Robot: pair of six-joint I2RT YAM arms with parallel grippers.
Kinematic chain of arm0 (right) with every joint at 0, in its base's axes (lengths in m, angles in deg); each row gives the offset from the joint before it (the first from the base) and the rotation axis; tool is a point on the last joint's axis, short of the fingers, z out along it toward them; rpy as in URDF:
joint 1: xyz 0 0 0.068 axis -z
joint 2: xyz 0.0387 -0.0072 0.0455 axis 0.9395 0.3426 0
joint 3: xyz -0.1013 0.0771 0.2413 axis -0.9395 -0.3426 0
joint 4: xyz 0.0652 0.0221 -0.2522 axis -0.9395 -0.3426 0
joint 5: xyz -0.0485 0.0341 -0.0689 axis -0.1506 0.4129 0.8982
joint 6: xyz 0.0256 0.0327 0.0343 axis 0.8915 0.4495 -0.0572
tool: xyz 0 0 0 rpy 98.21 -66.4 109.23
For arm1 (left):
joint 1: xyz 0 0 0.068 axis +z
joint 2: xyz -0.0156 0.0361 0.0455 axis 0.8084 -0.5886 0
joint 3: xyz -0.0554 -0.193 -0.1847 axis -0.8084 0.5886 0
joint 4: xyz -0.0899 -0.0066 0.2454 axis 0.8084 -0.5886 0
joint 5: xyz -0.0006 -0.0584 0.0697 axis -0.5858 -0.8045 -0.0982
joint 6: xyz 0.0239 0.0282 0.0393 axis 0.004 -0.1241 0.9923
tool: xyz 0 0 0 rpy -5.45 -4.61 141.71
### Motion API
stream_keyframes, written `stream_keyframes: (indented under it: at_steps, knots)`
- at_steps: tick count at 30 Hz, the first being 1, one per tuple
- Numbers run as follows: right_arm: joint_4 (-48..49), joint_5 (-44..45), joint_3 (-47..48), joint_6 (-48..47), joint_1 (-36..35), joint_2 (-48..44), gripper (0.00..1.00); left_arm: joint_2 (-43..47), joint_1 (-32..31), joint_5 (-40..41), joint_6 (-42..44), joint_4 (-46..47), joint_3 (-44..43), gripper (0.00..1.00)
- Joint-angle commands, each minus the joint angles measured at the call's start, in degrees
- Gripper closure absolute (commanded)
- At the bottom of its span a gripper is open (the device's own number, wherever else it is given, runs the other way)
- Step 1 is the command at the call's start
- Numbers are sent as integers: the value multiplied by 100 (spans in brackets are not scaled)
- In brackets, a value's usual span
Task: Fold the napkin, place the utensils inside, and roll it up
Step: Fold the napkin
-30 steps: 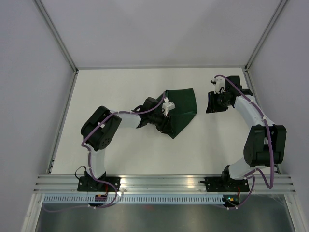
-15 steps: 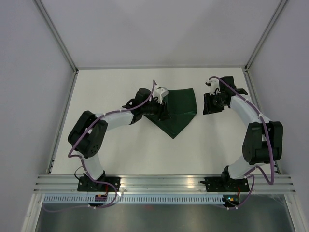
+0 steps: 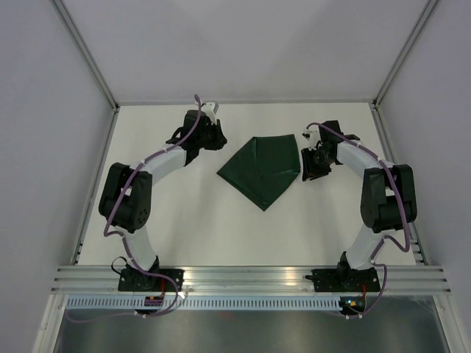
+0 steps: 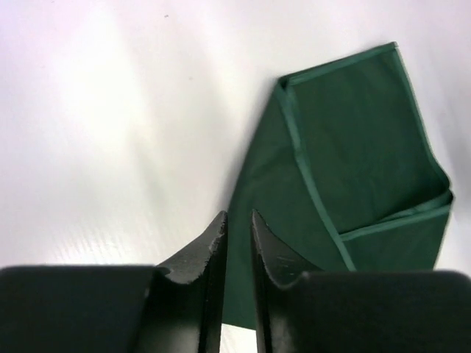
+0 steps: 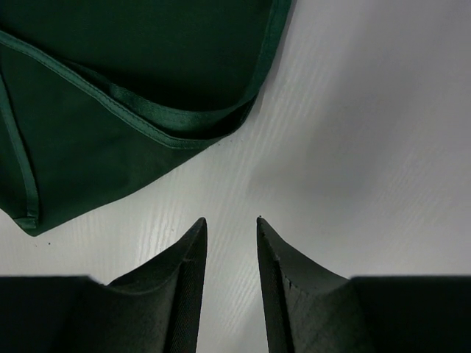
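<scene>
The dark green napkin [image 3: 261, 170] lies folded and flat at mid-table, one point toward the near edge. My left gripper [image 3: 215, 140] hovers off its far-left side, apart from the cloth. In the left wrist view the napkin [image 4: 353, 147] shows its hemmed layers beyond the left gripper [image 4: 238, 215], whose jaws stand a narrow slit apart with nothing between them. My right gripper [image 3: 308, 169] sits just right of the napkin's right corner. In the right wrist view it [image 5: 231, 220] is open over bare table, with the napkin [image 5: 132, 66] at upper left. The utensils are out of view.
White table [image 3: 184, 220] bounded by metal frame posts and grey walls on the left, right and far sides. The aluminium rail [image 3: 250, 279] carrying both arm bases runs along the near edge.
My left gripper has left the napkin, swung back and left, and narrowed its jaws. The napkin now lies flat and folded. The right gripper has edged closer to the cloth's right corner.
</scene>
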Motion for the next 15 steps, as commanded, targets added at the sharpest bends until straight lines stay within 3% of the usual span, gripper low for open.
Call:
stream_keyframes:
  at_steps: [1, 7, 15]
  knots:
    - [229, 329, 165, 328, -232, 199, 61, -437, 53, 339, -181, -540, -357, 78]
    - [247, 540, 341, 338, -356, 683, 62, -877, 79, 146, -242, -646, -551, 86]
    - [291, 610, 350, 346, -365, 806, 62, -1106, 71, 22, -541, -637, -516, 88]
